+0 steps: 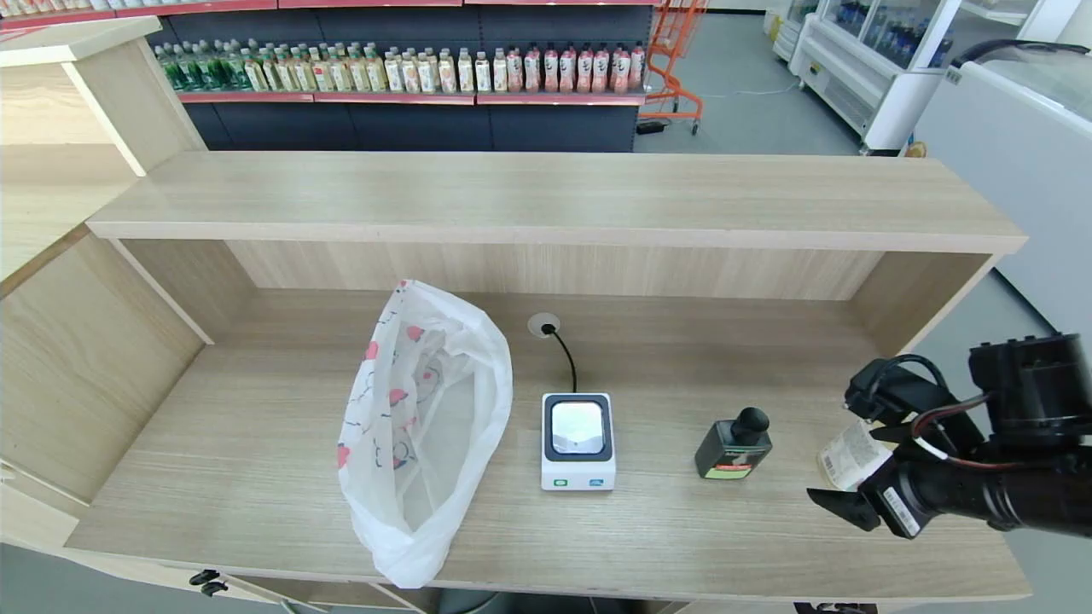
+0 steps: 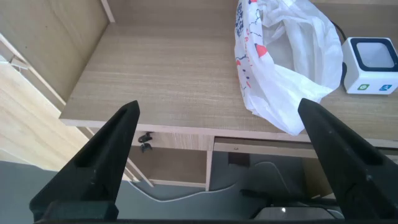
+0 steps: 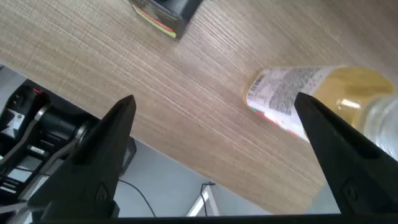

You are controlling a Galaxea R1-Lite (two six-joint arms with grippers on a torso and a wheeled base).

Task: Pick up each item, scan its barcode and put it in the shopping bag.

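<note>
**Both grippers spread, right one at the clear bottle**

The right gripper [image 3: 214,102] hangs over the right end of the counter [image 1: 256,460], near its front edge, with its two fingers spread wide and nothing held between them. The clear bottle [image 1: 849,456] stands upright on the counter just below this gripper. In the right wrist view its white label and yellowish contents show beside one finger, and that finger hides part of the bottle. Whether the finger touches the bottle cannot be told.

The dark bottle [image 1: 734,448], with a round black cap, stands upright on the counter a little farther to the gripper's left, apart from the clear bottle and free of both fingers. Farther on the same side sits the scanner [image 1: 577,439], a white box with its glass window facing up. A black cable [image 1: 566,354] runs from its back to a hole in the counter.

The bag [image 1: 422,426], of thin white plastic with red marks, lies just past the scanner with its mouth open. It is well apart from the right gripper.

The left gripper [image 2: 219,107] hovers off the counter's front edge at the left end, its fingers also spread wide and holding nothing. The bag lies ahead of it and to its right, its lower end at the counter's front edge, and the scanner shows just beyond the bag.
</note>
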